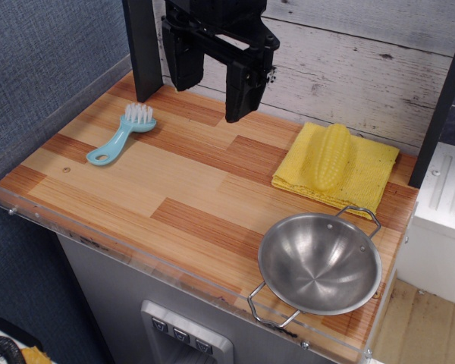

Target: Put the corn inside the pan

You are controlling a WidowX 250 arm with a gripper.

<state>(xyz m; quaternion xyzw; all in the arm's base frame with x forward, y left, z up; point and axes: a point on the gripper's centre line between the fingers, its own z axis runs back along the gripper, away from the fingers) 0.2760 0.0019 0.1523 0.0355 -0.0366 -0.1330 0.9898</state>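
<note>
Black gripper (214, 85) is hanging open above the wooden table (174, 189), holding nothing. Bumpy yellow corn (332, 157) is lying on a folded yellow cloth (368, 178), just behind the round, shiny steel pan (319, 264). A blue brush (121, 135) is resting well apart.

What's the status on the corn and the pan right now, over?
Gripper open, high, holding nothing. Corn lying on yellow cloth, untouched. Pan empty, near front edge. Nothing in the way.
</note>
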